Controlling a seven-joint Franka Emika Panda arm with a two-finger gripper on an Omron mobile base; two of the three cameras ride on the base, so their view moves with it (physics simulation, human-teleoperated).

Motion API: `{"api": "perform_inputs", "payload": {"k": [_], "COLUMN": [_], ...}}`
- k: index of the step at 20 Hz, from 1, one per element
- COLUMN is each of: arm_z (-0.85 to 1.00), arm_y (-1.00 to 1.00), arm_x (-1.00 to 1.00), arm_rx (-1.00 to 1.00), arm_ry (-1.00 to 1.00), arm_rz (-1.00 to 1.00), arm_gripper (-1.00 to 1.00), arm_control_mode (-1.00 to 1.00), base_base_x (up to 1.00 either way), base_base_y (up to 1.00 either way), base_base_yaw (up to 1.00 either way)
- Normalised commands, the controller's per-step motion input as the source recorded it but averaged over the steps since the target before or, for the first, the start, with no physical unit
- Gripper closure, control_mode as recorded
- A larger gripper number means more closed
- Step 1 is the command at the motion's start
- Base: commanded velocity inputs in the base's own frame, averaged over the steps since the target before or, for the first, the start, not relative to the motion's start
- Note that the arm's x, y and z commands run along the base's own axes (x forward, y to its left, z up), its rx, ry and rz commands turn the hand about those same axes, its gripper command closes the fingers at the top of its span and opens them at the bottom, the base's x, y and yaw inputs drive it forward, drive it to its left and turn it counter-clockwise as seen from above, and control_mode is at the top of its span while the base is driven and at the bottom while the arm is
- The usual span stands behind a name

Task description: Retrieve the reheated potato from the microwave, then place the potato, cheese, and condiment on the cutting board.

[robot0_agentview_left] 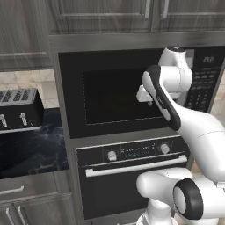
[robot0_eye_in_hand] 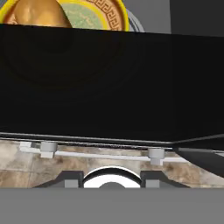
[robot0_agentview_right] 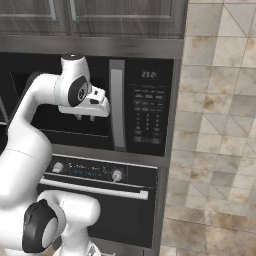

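Potato cut off by top edge.

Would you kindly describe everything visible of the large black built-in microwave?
The large black built-in microwave sits under grey wood-grain cabinets, above the knobbed oven. It has dark glass, a tall grey vertical handle and a keypad panel with lit clock on the right. The gripper hangs open before its glass. Whether they touch is unclear.
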Motion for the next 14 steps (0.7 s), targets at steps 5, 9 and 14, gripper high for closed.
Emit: {"api": "perform_inputs", "payload": {"k": [5,9,14], "arm_z": [0.0,0.0,0.03], "arm_y": [0.0,-0.21,-0.37], "arm_x": [-0.09,-0.45,-0.28], "arm_rx": [0.0,0.0,0.01], "arm_ry": [-0.03,-0.33,-0.29], "arm_rz": [0.0,-0.05,-0.14], "arm_gripper": [-1.0,-1.0,-1.0], "arm_control_mode": [-1.0,-1.0,-1.0], "base_base_x": [0.0,0.0,0.0], "base_base_y": [0.0,0.0,0.0], "base_base_yaw": [0.0,0.0,0.0]}}
